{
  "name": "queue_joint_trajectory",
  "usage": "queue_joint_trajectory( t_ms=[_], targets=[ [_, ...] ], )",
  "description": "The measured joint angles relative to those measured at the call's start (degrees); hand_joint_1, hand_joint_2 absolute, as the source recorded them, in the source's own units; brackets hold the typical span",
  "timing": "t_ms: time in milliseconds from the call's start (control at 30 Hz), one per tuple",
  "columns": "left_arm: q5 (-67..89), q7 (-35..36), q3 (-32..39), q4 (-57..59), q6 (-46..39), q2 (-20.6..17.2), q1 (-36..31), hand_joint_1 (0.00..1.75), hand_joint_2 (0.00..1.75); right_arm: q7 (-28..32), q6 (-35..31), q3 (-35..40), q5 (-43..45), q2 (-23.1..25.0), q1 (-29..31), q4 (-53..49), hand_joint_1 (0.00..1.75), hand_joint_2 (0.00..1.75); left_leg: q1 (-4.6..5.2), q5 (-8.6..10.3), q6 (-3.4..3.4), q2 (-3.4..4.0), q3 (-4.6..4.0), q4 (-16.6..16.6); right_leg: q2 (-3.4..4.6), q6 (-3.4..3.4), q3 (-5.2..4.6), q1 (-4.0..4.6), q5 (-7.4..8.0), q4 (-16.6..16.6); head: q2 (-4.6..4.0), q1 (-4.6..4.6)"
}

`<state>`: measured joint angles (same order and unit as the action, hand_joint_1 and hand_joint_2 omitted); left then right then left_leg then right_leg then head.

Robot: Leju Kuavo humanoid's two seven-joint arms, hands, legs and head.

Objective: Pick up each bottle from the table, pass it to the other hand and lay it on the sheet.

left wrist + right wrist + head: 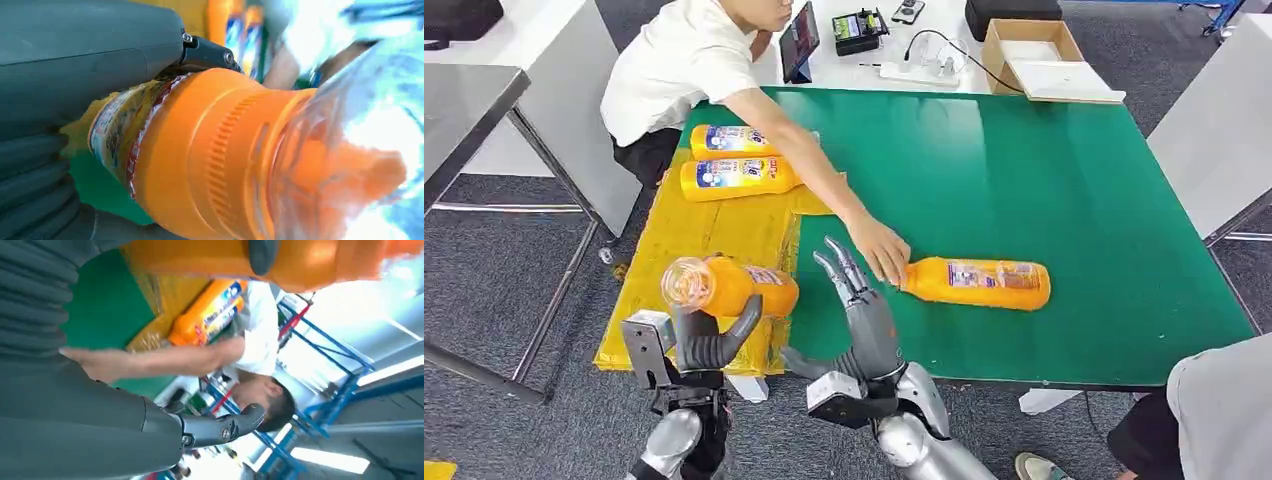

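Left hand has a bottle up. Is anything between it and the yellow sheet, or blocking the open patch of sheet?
Nothing visible blocks it. The left hand holds its bottle above the sheet's near end, which is bare. Two laid bottles occupy the far end; the person's arm crosses beyond that corner.

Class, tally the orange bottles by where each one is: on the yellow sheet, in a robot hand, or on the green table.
On the yellow sheet: 2
In the left hand: 1
On the green table: 1
Total: 4 bottles

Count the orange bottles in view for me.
4: two bottles lie on the yellow sheet, one in the left hand, one on the green table.
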<state>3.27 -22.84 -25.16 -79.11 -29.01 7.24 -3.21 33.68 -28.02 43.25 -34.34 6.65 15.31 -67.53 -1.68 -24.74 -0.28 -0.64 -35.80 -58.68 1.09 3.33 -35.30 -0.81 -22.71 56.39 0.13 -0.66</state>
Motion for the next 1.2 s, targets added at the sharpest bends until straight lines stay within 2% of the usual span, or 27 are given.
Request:
queue_joint_trajectory(
  t_ms=[67, 200, 267, 400, 567, 800, 900, 1067, 1133, 1167, 1200],
  targets=[
    [9.2, 0.2, 1.3, 1.8, -5.1, -0.3, -1.0, 1.75, 1.75, -0.3, 1.1, 0.7, 0.0, -0.2, -0.6, -2.2, 0.0, 0.0, 0.0, 0.0, 0.0, -0.01, 0.0, 0.0, 0.0, 0.0, 0.0, 0.0, 0.0, 0.0, 0.0, 0.0],
    [26.1, 2.9, 4.9, 5.1, -9.9, -0.6, -3.0, 1.75, 1.75, -1.2, 3.0, 2.5, -0.2, -0.4, -1.4, -6.6, 0.0, 0.0, -0.02, 0.0, 0.0, -0.01, -0.01, 0.0, -0.01, 0.0, -0.03, 0.01, 0.0, 0.0, 0.0, 0.0],
    [44.0, 8.1, 7.9, 7.4, -10.8, -0.6, -4.8, 1.75, 1.75, -1.2, 4.7, 3.1, 0.8, -0.5, -1.5, -8.9, 0.0, 0.0, -0.02, 0.01, -0.01, 0.0, -0.01, 0.0, 0.0, -0.01, -0.03, 0.01, 0.0, 0.0, 0.0, -0.02],
    [64.3, 18.7, 11.7, 12.8, -10.1, -0.8, -9.2, 1.75, 1.75, -0.9, 6.7, 3.3, 1.6, -0.5, -2.1, -11.2, 0.0, 0.0, -0.01, 0.02, -0.01, -0.01, -0.01, 0.0, -0.01, 0.0, -0.02, 0.01, 0.01, 0.0, 0.0, 0.0],
    [71.3, 26.1, 12.2, 22.1, -0.6, -1.9, -15.9, 1.75, 1.75, 0.1, 9.1, 3.3, 2.5, -0.5, -2.8, -12.7, 0.0, 0.0, -0.02, 0.06, -0.03, -0.04, -0.01, 0.0, -0.02, 0.01, -0.02, 0.01, 0.03, 0.0, 0.0, -0.02],
    [75.9, 30.5, 11.2, 35.2, 12.4, -2.5, -24.7, 1.75, 1.75, 0.8, 11.6, 3.3, 2.9, -0.5, -3.7, -14.3, 0.0, 0.0, -0.01, 0.06, -0.03, -0.13, -0.02, 0.0, -0.05, 0.01, -0.02, 0.0, 0.01, 0.0, 0.0, -0.02],
    [76.5, 30.7, 9.5, 40.0, 19.3, -2.5, -28.4, 1.75, 1.75, 0.9, 12.3, 3.3, 2.9, -0.5, -3.9, -14.5, 0.0, 0.0, -0.01, 0.06, -0.03, -0.14, -0.02, 0.0, -0.04, 0.01, -0.02, 0.0, 0.02, 0.0, 0.0, -0.02],
    [72.8, 27.1, 8.2, 44.0, 22.4, -2.1, -31.2, 1.75, 1.75, 1.3, 12.7, 3.3, 2.8, -0.4, -4.3, -14.5, 0.0, 0.0, -0.01, 0.06, -0.03, -0.17, -0.01, 0.0, -0.04, 0.01, 0.0, 0.0, 0.02, 0.0, 0.0, -0.02],
    [72.4, 26.7, 7.7, 44.8, 22.7, -2.1, -31.6, 1.34, 1.75, 1.3, 12.7, 3.3, 2.8, -0.4, -4.3, -14.5, 0.0, 0.0, -0.01, 0.07, -0.03, -0.16, -0.01, 0.0, -0.06, 0.01, 0.0, 0.0, 0.02, 0.0, 0.0, -0.02],
    [71.9, 26.3, 7.6, 45.2, 23.0, -2.1, -31.8, 1.34, 1.75, 1.4, 12.7, 3.3, 2.9, -0.4, -4.3, -14.5, 0.0, 0.0, -0.01, 0.07, -0.03, -0.17, -0.01, 0.0, -0.07, 0.01, 0.01, 0.0, 0.02, 0.0, 0.0, -0.02],
    [71.2, 25.7, 7.6, 45.4, 23.4, -2.0, -32.0, 0.45, 1.75, 1.4, 12.8, 3.3, 2.9, -0.4, -4.4, -14.5, 0.0, 0.0, -0.01, 0.07, -0.03, -0.18, -0.01, 0.0, -0.08, 0.01, 0.01, 0.0, 0.02, 0.0, 0.0, -0.02]
  ],
)
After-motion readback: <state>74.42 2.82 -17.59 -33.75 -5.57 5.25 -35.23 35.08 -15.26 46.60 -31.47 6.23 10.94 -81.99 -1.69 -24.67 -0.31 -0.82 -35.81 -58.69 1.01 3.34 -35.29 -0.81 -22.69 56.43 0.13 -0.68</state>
